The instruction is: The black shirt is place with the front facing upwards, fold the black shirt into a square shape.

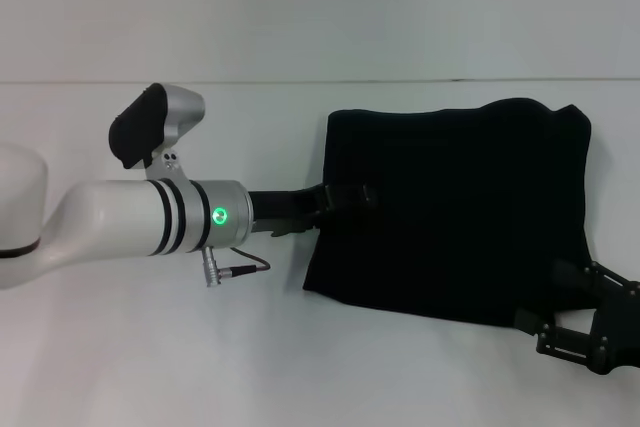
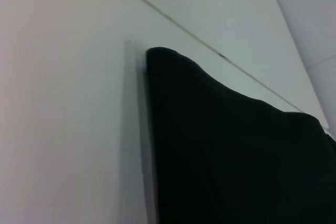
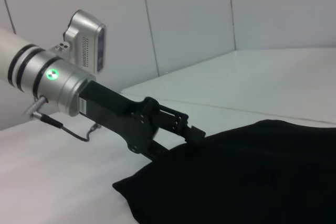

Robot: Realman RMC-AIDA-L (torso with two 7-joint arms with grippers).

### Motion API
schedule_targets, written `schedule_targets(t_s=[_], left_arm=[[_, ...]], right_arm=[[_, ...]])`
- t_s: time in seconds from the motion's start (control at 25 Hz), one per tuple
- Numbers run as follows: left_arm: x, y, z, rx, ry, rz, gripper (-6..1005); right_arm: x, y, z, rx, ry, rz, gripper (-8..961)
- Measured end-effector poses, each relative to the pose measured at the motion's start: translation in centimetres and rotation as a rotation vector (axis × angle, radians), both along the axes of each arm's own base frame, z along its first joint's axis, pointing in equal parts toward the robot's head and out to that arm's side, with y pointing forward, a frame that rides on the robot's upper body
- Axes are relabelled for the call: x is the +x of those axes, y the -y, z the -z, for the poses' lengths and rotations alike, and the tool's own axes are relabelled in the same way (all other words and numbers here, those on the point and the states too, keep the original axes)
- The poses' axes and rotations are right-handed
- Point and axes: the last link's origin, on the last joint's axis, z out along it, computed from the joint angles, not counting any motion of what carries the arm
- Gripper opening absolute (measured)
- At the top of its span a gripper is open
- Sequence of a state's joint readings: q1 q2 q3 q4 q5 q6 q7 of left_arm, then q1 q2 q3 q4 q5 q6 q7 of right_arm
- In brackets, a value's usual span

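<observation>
- The black shirt (image 1: 455, 212) lies folded into a rough rectangle on the white desk (image 1: 150, 347); no lettering or label shows on its upper side.
- The left hand (image 1: 350, 195) reaches in slanting downward from the side and meets the shirt's edge about halfway along it. In the right wrist view its fingers (image 3: 181, 127) press into the cloth there, though they are open, not clenched on it.
- The right hand (image 1: 575, 322) sits at the shirt's near corner on the opposite side, touching or just beside the hem; it is open too.
- The shirt's far edge is slightly wavy.
</observation>
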State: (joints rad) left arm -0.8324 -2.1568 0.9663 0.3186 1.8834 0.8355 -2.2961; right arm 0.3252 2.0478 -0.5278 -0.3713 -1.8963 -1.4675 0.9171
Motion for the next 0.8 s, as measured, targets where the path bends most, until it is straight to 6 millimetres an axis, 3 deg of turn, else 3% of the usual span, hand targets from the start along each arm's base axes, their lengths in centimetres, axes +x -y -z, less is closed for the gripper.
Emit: schedule_targets(t_s=[0.24,0.8], left_arm=[[0.31,-0.14,0.17,0.006,-0.006,0.009,873],[0.38,-0.14,0.13,0.009,0.0,0.016,316]], right_arm=[[-0.28,-0.1,0.01,-0.004,-0.007,-0.013,947],[-0.62,-0.36,0.14,-0.007,-0.012,-0.023,947]])
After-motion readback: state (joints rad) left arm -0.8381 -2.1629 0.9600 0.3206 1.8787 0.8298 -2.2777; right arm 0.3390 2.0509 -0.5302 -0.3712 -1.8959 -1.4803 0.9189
